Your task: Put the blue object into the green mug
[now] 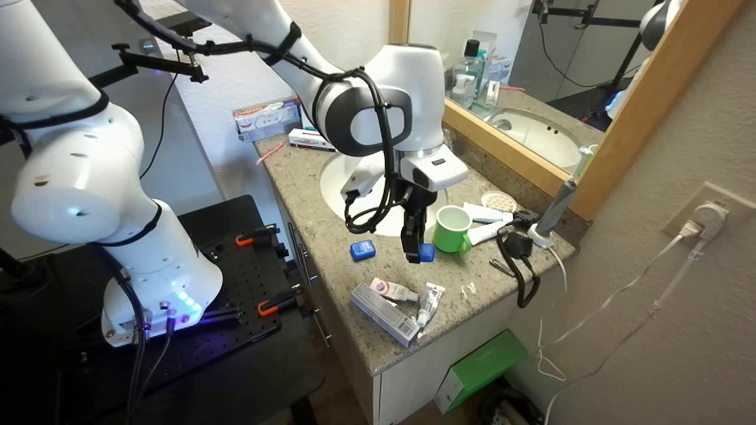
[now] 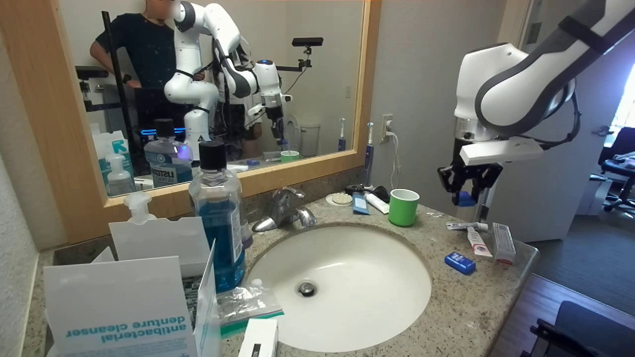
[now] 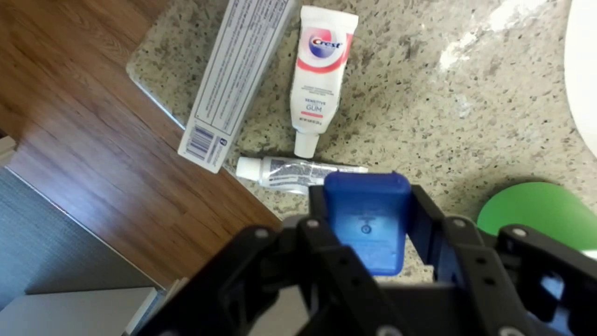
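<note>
Currently pinching the blue object (image 3: 366,228) between the jaws, drawn in against two opposite sides of it, and holding it raised off the surface (image 2: 461,307), beneath the white arm (image 1: 422,82). In the wrist view, placed over the strip along the short end edge, covering part of the silver tube (image 3: 294,175) lying below. Near the green mug (image 2: 403,209) but outside it, with a clear gap between in an exterior view.

As for the mug, set upright on the surface, mouth up, between the sink basin (image 2: 347,302) and the short end edge.

Closer to the long drawer-side edge, see a second blue box (image 2: 460,263) lying flat, between the basin and the outer corner. Right by that outer corner, note the long carton (image 3: 235,88), lying with one end at the short edge. Next to it, toward the mug, find the Crest tube (image 3: 319,79), lying with capped end toward the silver tube; hard to tell whether touching it.

Toward the mirror-side edge, past the mug, find the white tube (image 2: 377,202), and at the back corner, standing upright, the electric toothbrush (image 1: 558,206). Along the mirror-side edge, behind the basin, see the chrome faucet (image 2: 283,212). Farther along, close to the opposite end of the surface, see the tall bottle of blue liquid (image 2: 218,218), and beside it the open denture cleanser box (image 2: 119,302).
</note>
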Robot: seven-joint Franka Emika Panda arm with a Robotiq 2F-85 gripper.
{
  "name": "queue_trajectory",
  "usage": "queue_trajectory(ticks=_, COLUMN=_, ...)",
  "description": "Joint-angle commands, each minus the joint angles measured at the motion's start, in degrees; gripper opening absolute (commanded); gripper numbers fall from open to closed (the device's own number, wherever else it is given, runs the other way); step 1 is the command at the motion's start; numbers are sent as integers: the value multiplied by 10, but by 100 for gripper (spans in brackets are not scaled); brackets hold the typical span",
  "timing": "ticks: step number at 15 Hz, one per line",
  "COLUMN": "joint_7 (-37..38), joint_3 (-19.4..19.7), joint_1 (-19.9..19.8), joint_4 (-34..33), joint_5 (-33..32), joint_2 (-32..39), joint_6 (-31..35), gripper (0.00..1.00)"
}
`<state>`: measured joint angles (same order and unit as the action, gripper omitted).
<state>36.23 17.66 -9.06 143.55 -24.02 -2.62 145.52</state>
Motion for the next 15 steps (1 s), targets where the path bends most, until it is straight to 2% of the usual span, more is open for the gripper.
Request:
queue_trajectory(ticks=1, joint_7=9, joint_3=-39, joint_1=-19, joint_4=32, joint_5=-12, joint_2=-72, joint_6=-17, gripper=20)
queue_trajectory(ticks=8, joint_7=-18, joint_3=-105, joint_1=-18, joint_4=14, joint_5=29, joint_2=-101, joint_6=-59, gripper=20)
queue_trajectory(ticks=15, joint_7=-16, joint_3=-131, joint_1=-10, joint_4=-50, joint_5=89, joint_2=-79, joint_6=-148, gripper=20)
